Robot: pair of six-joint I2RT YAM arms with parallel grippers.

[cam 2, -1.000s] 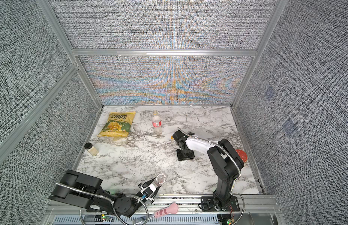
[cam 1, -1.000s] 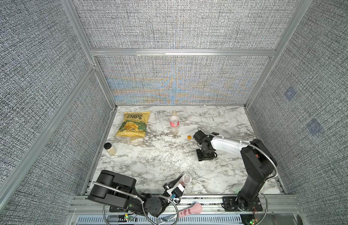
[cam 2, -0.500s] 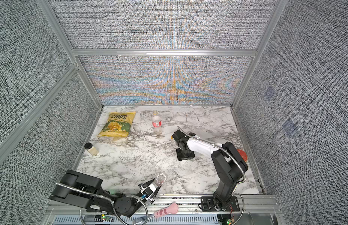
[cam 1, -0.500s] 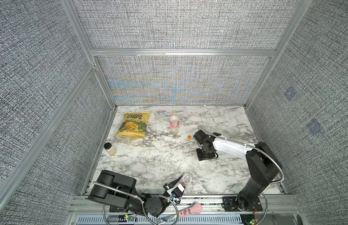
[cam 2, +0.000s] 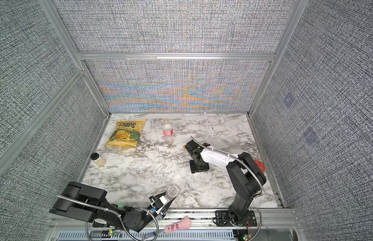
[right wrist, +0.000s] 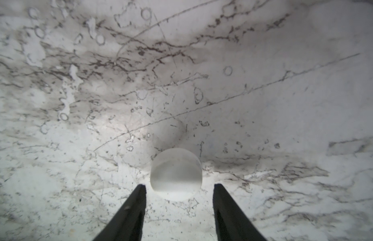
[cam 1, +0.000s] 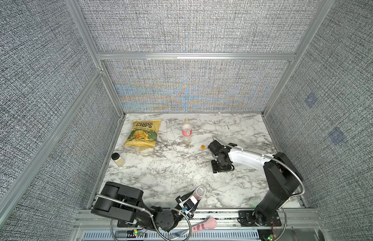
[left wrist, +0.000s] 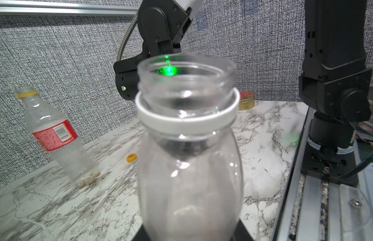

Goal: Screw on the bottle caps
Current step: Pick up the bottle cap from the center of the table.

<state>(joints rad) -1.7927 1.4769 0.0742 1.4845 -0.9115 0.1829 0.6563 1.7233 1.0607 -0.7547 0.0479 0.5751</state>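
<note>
My right fingers (right wrist: 129,212) stand apart, a smooth round white cap (right wrist: 175,174) just past their tips on the marbled worktop (right wrist: 285,125); my left fingers (left wrist: 244,233) clamp the clear bottle (left wrist: 189,177).

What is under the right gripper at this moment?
In the right wrist view, the white cap lies on the marble table, just past the open fingertips of the right gripper, not gripped. In both top views the gripper's body covers it.

Blurry white cap (right wrist: 175,174) (overhead: likely hidden)
</note>
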